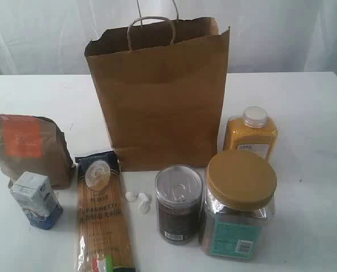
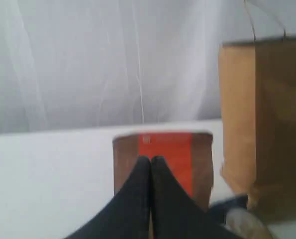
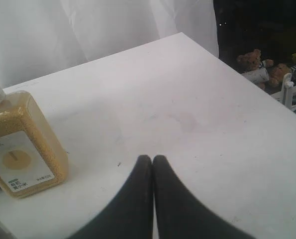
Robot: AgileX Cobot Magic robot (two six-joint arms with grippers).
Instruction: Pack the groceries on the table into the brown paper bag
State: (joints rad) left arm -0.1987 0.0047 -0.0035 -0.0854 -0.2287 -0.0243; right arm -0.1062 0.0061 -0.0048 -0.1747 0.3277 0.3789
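The brown paper bag [image 1: 160, 93] stands upright at the middle back of the table [image 1: 304, 107], its mouth open. Groceries lie in front of it: a brown pouch with orange label [image 1: 26, 148], a small blue-white carton [image 1: 36, 200], a spaghetti packet [image 1: 103, 212], a silver-lidded clear jar [image 1: 178, 204], a gold-lidded clear jar [image 1: 238, 204] and a yellow spice bottle [image 1: 250, 136]. Neither arm shows in the exterior view. My left gripper [image 2: 150, 159] is shut and empty, in front of the pouch [image 2: 162, 159], with the bag [image 2: 267, 129] beside it. My right gripper [image 3: 152, 158] is shut over bare table, the spice bottle [image 3: 18, 149] off to one side.
Three small white round bits [image 1: 139, 199] lie between the spaghetti packet and the silver-lidded jar. White curtains hang behind the table. In the right wrist view the table's edge [image 3: 247, 84] drops off beside a dark area with stuffed toys [image 3: 259, 67].
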